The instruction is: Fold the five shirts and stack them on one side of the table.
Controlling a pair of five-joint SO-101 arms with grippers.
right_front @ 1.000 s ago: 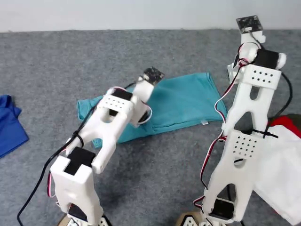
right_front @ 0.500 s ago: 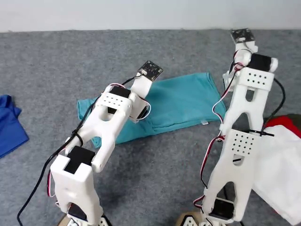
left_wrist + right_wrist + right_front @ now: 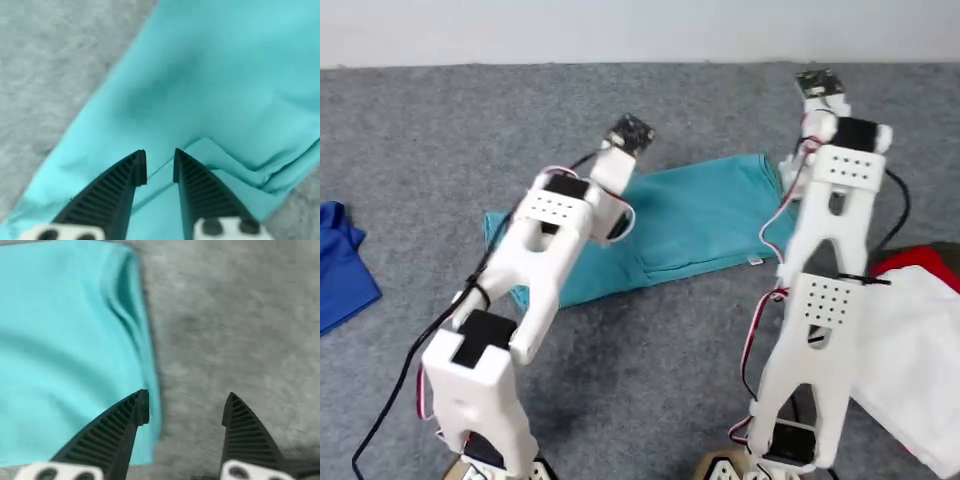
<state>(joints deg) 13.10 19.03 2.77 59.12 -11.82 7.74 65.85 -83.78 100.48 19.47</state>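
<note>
Counted on the grey table (image 3: 440, 130): two arms, two grippers, five shirts, namely teal shirt (image 3: 705, 220), blue shirt (image 3: 340, 265), white shirt (image 3: 910, 370), red shirt (image 3: 920, 265) and dark green shirt.

Located at centre: the teal shirt, lying flat and partly folded, long axis roughly 9 to 3 o'clock. Located at 9 o'clock: the blue shirt, cut off by the frame edge. Located at 4 o'clock: the white shirt, likewise cut off, lying over the red shirt and hiding most of it.

Noted at the 3 o'clock edge: the dark green shirt, only a small patch showing. Hidden beneath the wrists in the high view: both sets of fingers.

Left gripper (image 3: 160, 167): parted by a narrow gap, gripping nothing, poised above the teal shirt beside a raised crease.

Right gripper (image 3: 187, 410): partly open, gripping nothing, one fingertip over the teal shirt's 3 o'clock edge, the other over bare table.
</note>
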